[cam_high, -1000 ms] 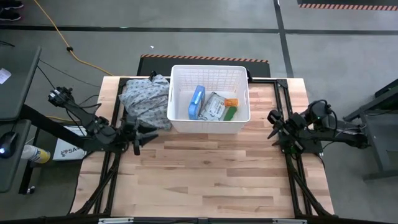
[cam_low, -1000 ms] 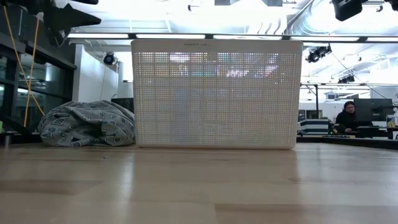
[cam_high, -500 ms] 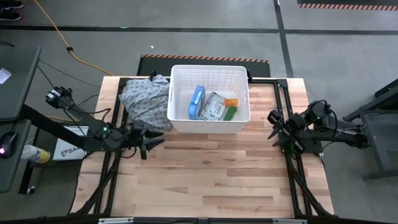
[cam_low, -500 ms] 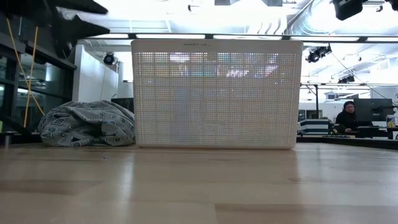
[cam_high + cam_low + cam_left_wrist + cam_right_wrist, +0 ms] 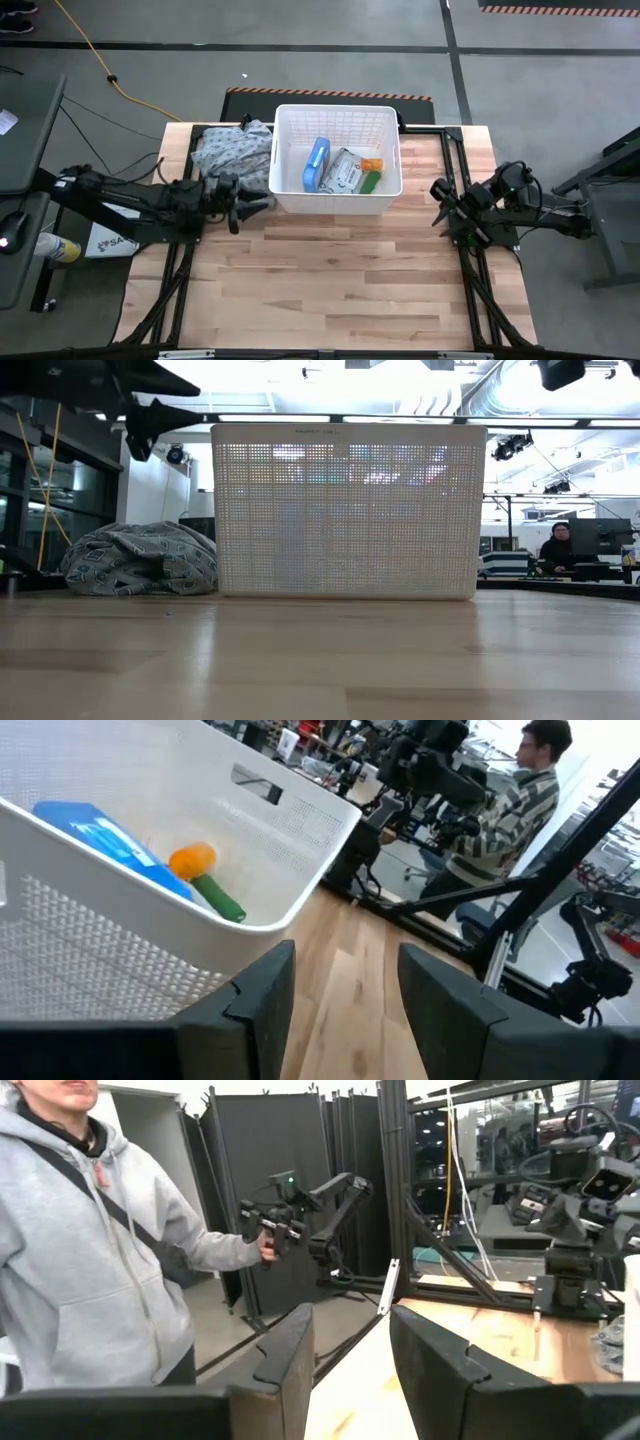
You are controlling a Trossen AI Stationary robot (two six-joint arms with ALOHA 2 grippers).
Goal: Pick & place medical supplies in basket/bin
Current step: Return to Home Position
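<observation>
The white gridded basket [image 5: 338, 190] stands at the table's far middle. In it lie a blue-white packet [image 5: 317, 165], a grey-white pack [image 5: 345, 172], an orange-capped vial [image 5: 372, 164] and a green bar [image 5: 371, 181]. My left gripper [image 5: 258, 204] hovers open and level just off the basket's near left corner, with nothing between its fingers [image 5: 262, 1005]. In the left wrist view it looks over the basket's rim [image 5: 200, 910] at the packet [image 5: 100, 835], the vial's orange cap [image 5: 192, 860] and the bar [image 5: 218, 900]. My right gripper [image 5: 440, 202] waits part shut at the table's right edge.
A grey patterned cloth [image 5: 232, 155] lies bunched against the basket's left side. The near half of the wooden table [image 5: 340, 290] is bare. A person in a grey hoodie [image 5: 90, 1270] stands beyond the table, and another [image 5: 505, 810] is in the room behind.
My left gripper has swung toward the table's right and far edges and sunk a little. It has come a little closer to the basket's near left corner, still open. The basket and what lies in it have kept still.
</observation>
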